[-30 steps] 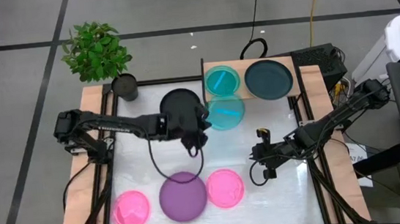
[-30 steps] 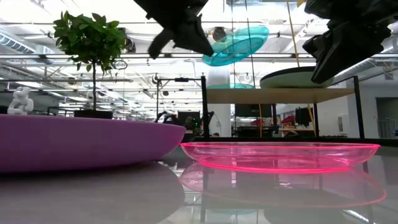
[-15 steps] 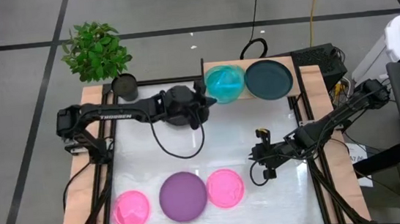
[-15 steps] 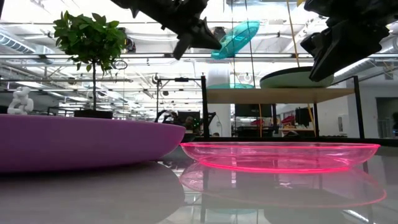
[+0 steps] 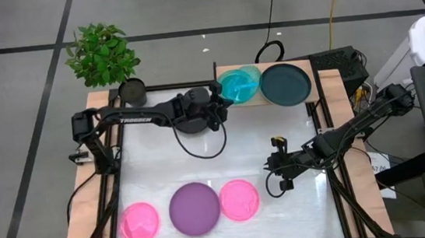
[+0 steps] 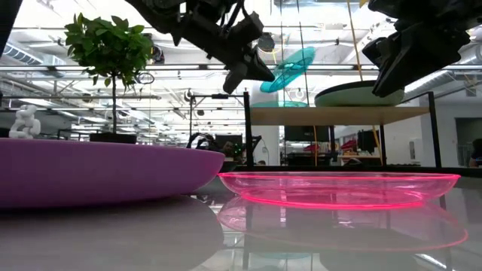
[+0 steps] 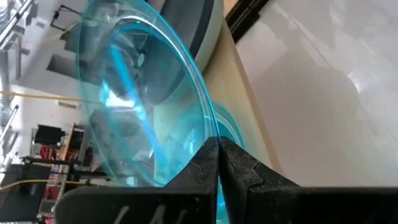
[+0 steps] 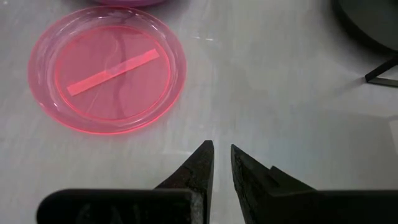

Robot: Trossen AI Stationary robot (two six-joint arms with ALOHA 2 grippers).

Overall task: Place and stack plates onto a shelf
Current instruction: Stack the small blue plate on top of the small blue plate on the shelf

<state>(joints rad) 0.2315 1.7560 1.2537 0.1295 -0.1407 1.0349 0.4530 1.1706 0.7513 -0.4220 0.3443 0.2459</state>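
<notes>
Where it is clamped at its rim by the left gripper [image 7: 217, 152], the translucent cyan round plastic plate [image 5: 240, 84] hangs tilted above the light-wood shelf [image 6: 339, 115]. Right gripper [image 8: 221, 158] hovers over the tabletop [image 5: 247, 151], fingers slightly apart.

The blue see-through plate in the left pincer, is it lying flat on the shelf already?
No. In the low view the cyan plate hangs tilted in the air above the shelf, held by the left pincer.

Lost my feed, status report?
Left tool shut on cyan plate, tilted above shelf. Right tool idle over table. Another cyan plate already on shelf.
</notes>
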